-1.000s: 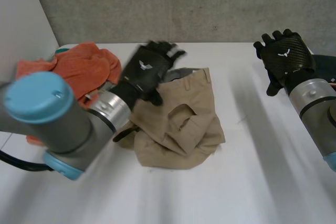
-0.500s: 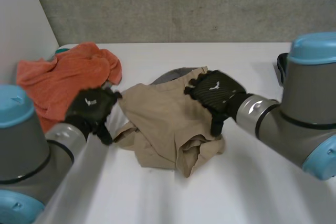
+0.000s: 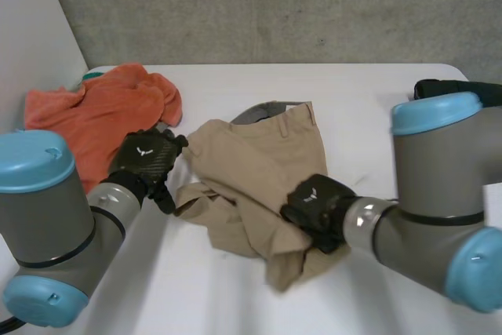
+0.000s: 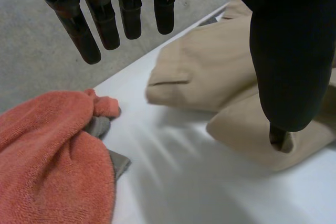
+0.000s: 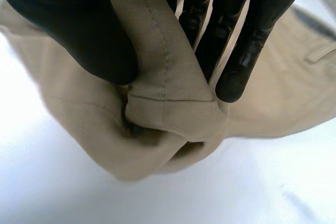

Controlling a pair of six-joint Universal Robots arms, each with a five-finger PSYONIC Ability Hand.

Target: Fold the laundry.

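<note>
Shorts (image 3: 251,158) hem pinched in right hand (image 3: 314,205); left hand (image 3: 145,161) relaxed beside their edge.

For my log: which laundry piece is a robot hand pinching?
The beige trousers: the right robot hand pinches their stitched edge. The orange towel lies unheld.

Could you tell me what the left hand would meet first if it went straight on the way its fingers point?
Most likely the tan trousers: the left hand points its straight fingers at their nearest edge, past the orange towel. Its height above the cloth is unclear.
</note>
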